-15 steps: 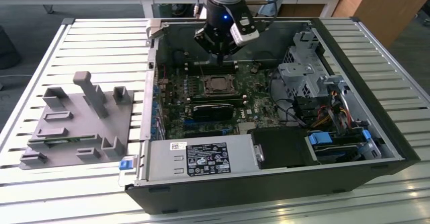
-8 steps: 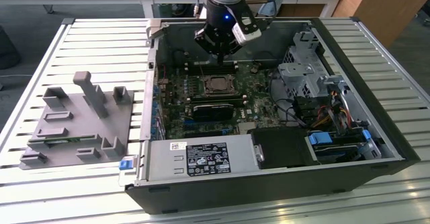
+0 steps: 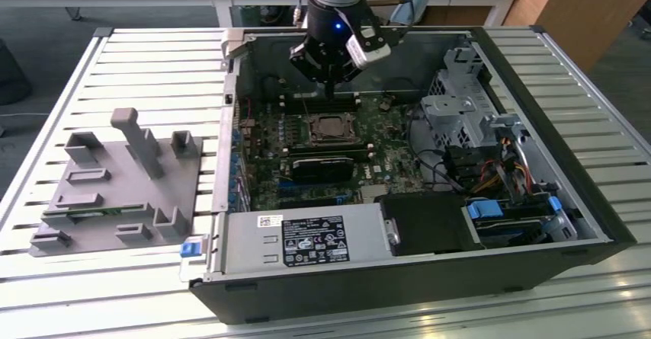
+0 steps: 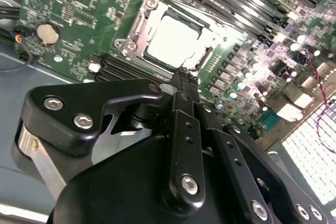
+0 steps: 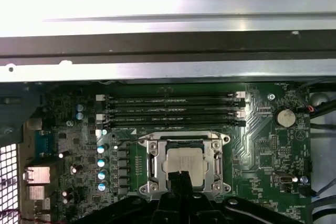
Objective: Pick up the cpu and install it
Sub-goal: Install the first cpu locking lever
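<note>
The case (image 3: 407, 286) lies open on the counter (image 3: 152, 65), with the motherboard (image 3: 386, 152) inside it. The cpu (image 3: 328, 128) sits in the socket (image 5: 185, 167) on the motherboard, memory slots (image 5: 170, 111) just beside it. A fixture (image 3: 112, 190) stands on the counter at the exterior view's left of the case.

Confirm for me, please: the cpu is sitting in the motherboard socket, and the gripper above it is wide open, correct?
Not quite. The cpu does sit in the socket, but the second wrist view shows the gripper above it with its fingers closed together, holding nothing.
</note>
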